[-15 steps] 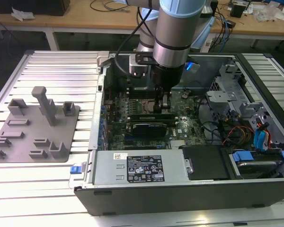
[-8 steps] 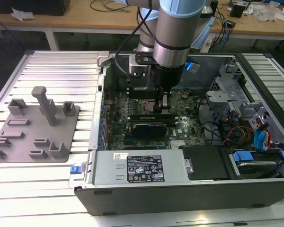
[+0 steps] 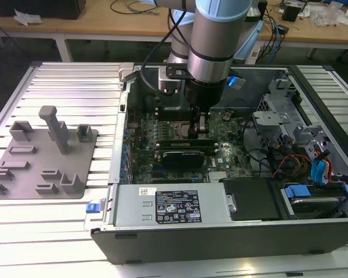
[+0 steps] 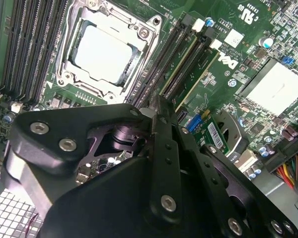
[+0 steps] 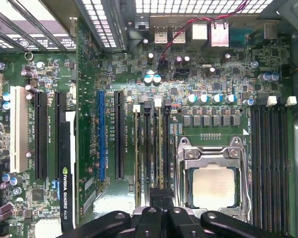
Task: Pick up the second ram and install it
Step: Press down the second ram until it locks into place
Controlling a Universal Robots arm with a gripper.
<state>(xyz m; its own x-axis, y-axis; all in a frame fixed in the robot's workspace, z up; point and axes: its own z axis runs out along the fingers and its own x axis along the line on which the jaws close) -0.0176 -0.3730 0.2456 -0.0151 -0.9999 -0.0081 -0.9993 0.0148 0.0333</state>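
One robot arm reaches into an open computer case, its gripper low over the motherboard, just off the 12 o'clock side of the black expansion card in the exterior view. A grey parts fixture lies on the slatted table at 9 o'clock from the case. In the second wrist view the second ram stands on edge in a memory slot beside the silver CPU, its pale green edge running straight toward the black fingertips. The fingers are pressed together with hardly a gap between them. Whether they pinch the stick's top edge or merely bear down on it cannot be told. White latch clips mark the slot ends in the first wrist view.

The stick looks light, thin and stiff, but brittle: a bare circuit board that would likely crack if twisted and would slip from a loose grip. The safest hold appears to be on the flat faces near the middle of the long top edge, clear of the contacts, with any seating force spread evenly along its length.
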